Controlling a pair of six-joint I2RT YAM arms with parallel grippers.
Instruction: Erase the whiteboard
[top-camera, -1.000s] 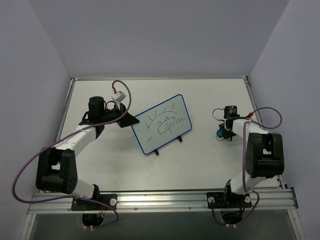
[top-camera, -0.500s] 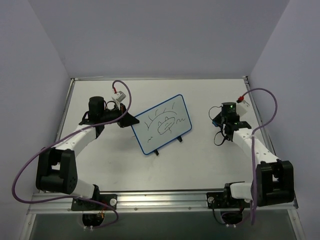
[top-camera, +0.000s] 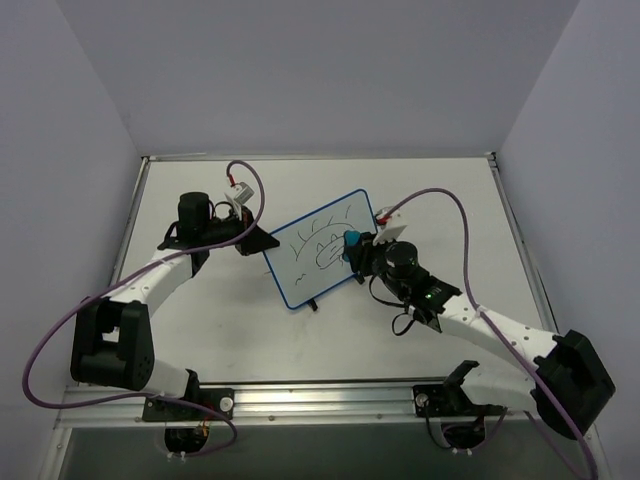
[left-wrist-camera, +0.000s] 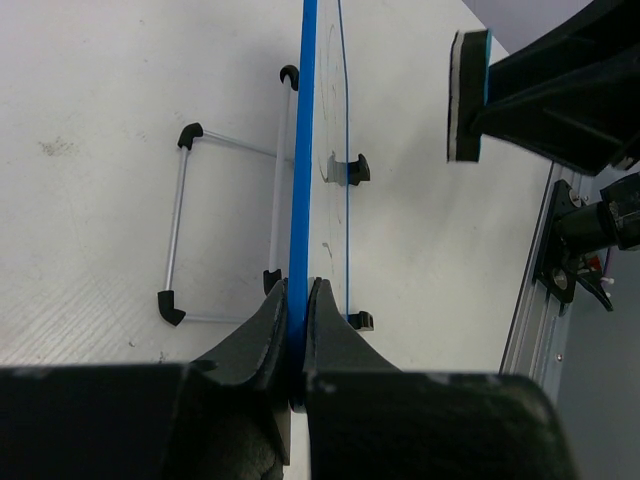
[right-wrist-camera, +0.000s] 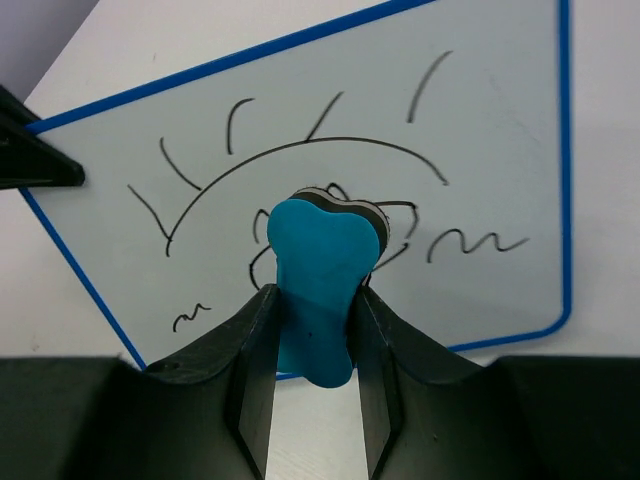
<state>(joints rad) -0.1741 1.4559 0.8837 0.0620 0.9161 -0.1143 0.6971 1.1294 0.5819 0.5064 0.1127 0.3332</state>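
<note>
Right gripper (right-wrist-camera: 312, 300) is squeezing a small blue eraser (right-wrist-camera: 320, 250) between its two fingers and is holding it up in front of the whiteboard (right-wrist-camera: 480, 150), right over the middle of the black marker drawing (right-wrist-camera: 320, 143). Across from it, the left gripper (left-wrist-camera: 298, 290) is pinching the board's blue frame at its left edge, bracing it. The whiteboard is standing near the middle of the table (top-camera: 250, 340), propped on its little wire stand (left-wrist-camera: 180, 220) and turned at an angle.

From the left wrist camera (which is looking straight along the board's edge) the eraser's pad seems to be sitting just off the white face, not yet pressed to it, and every line of the drawing is intact. So I'd say the wiping itself is only about to start. The next move is calling for a gentle push until the pad is touching, then sideways strokes, while the left gripper is resisting so the board isn't tipping backward.
</note>
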